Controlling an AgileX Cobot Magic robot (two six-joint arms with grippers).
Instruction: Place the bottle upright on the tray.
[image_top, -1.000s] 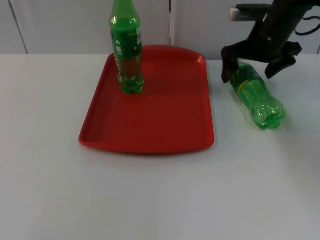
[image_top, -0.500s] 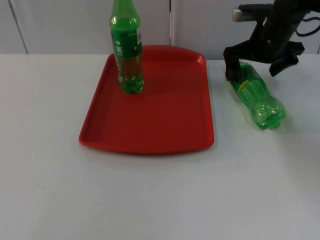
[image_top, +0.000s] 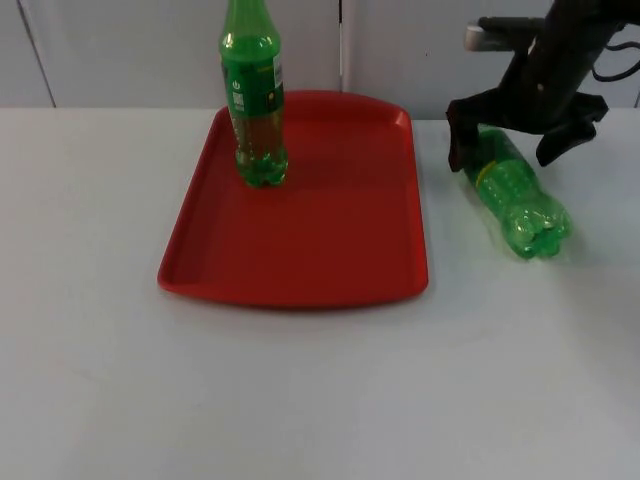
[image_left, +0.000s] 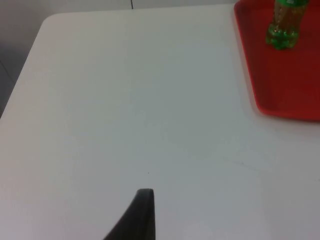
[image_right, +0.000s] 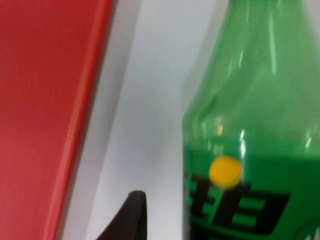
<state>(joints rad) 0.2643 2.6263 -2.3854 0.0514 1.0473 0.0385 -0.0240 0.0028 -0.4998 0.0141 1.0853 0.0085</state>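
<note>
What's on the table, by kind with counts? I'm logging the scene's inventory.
Green bottles: 2, the standing bottle on the tray and the lying bottle on the white table, under the open right gripper.
Red tray: 1.
Total: 3.

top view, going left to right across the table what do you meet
standing bottle on the red tray → tray's right rim → right gripper, fingers open around the lying bottle on the white table
</note>
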